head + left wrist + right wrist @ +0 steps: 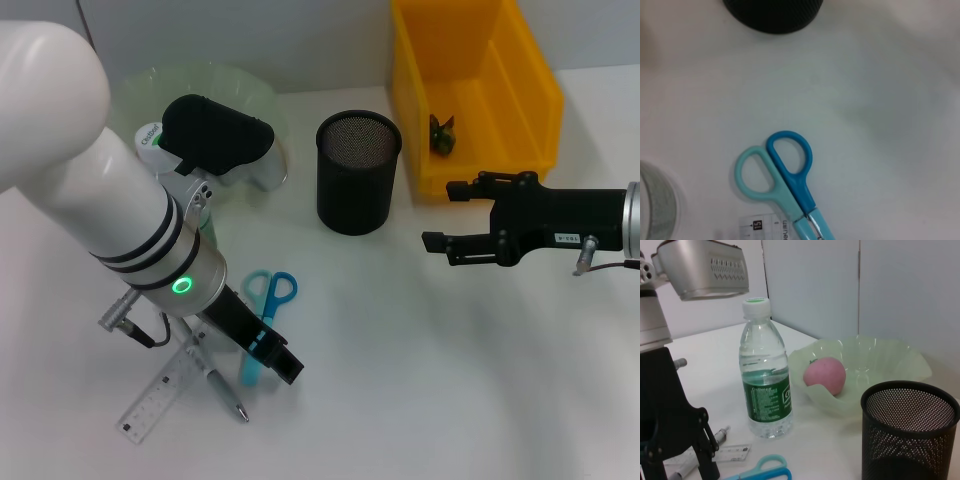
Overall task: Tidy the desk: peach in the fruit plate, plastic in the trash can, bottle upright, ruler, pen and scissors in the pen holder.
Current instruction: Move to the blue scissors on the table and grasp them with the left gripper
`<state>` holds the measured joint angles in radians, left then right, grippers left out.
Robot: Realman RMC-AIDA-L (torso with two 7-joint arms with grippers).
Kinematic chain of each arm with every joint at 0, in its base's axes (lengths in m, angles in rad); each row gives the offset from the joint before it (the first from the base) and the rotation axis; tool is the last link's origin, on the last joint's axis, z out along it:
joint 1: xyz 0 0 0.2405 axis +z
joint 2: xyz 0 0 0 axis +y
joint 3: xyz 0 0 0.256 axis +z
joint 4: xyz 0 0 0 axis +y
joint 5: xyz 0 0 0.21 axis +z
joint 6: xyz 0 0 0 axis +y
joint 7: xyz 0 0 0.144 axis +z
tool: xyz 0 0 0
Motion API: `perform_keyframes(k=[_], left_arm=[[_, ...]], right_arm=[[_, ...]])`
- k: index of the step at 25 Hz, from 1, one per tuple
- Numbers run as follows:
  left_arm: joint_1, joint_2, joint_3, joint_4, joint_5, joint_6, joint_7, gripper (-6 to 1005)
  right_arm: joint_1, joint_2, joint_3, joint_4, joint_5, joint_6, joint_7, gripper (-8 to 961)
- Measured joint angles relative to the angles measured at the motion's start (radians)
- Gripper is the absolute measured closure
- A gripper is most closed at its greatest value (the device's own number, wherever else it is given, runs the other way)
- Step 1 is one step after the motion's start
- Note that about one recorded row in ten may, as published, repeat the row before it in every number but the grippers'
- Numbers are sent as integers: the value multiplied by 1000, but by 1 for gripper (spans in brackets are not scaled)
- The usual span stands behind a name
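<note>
The left arm reaches forward and down over the table, its thick white forearm going from the left edge toward the middle. The left gripper hangs low just above the blades of the scissors. Its fingers are open.

The scissors lie flat on the table, one handle light blue and one darker blue, with the handles pointing toward the pen holder. The ruler and the pen lie just beside the scissors, partly under the arm. In the left wrist view, the end of the ruler touches the scissors near the pivot.

The right arm comes in from the right side, held level above the table. The right gripper has its two fingers open with nothing between them. It is near the pen holder, in front of the yellow bin.

The bottle stands upright with its cap on, beside the green plate. The peach rests inside the plate. A small dark green piece lies inside the bin. The pen holder stands upright between the plate and the bin.
</note>
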<state>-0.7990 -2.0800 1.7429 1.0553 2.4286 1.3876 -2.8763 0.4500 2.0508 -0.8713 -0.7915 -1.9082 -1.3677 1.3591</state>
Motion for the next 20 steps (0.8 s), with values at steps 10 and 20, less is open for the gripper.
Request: perform_keyframes(k=[10,20], left_arm=[[0,0,1,-13,1,1,1,227],[-1,0,1,-15,1,-2,4,255]], right_arm=[[-2,1,0,-1,0,-5,0,139],[-2,2,0,-1,0,-7,0,139]])
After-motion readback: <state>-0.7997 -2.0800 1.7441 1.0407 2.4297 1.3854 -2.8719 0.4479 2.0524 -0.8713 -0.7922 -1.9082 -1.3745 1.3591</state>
